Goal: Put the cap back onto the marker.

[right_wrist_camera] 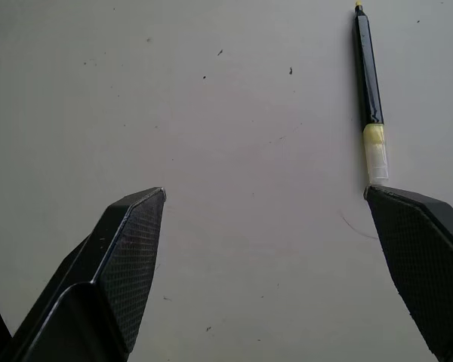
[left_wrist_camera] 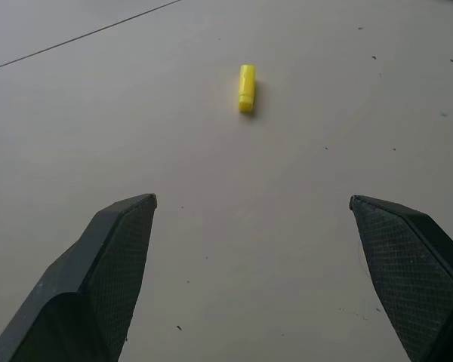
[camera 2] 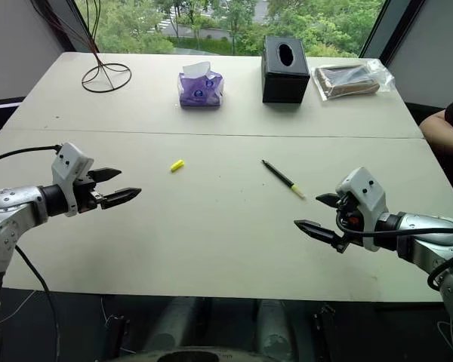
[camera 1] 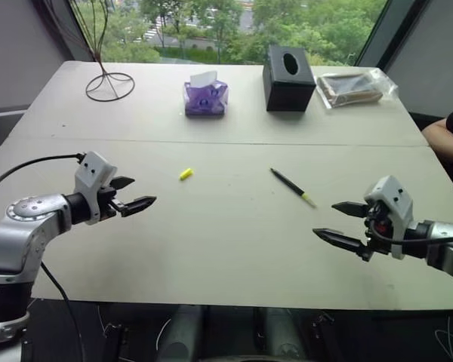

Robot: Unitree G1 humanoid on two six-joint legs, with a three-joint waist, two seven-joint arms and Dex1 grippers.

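So the marker [camera 1: 293, 186] is lying flat on the pale table [camera 1: 234, 249], roughly in the middle, slanted, with its yellow-green tip on the end nearer the right gripper [camera 1: 337, 222]. The cap [camera 1: 186, 174] is off, sitting on the table well apart from the marker, over on the left gripper's [camera 1: 138, 194] side. Both grippers hover over the table with fingers spread wide and nothing between them. In the right wrist view the marker's [right_wrist_camera: 368, 83] tip comes just beside one of the black fingers [right_wrist_camera: 426, 264], but whether it's actually touching is hard to call from that angle, and the far end of the marker gets cut off at the picture's edge. In the left wrist view the cap [left_wrist_camera: 247, 87] lies well ahead of the spread fingers [left_wrist_camera: 109, 264], clear of both. Past the marker, along the far side of the table, there's a black tissue box [camera 1: 288, 77], a purple pack of tissues [camera 1: 205, 97], a wire stand [camera 1: 109, 84] whose top is cropped off, and a clear bag [camera 1: 356, 87] with something brown inside that I can't make out. A person's arm [camera 1: 447, 137] pokes in beyond the right gripper, mostly out of frame.
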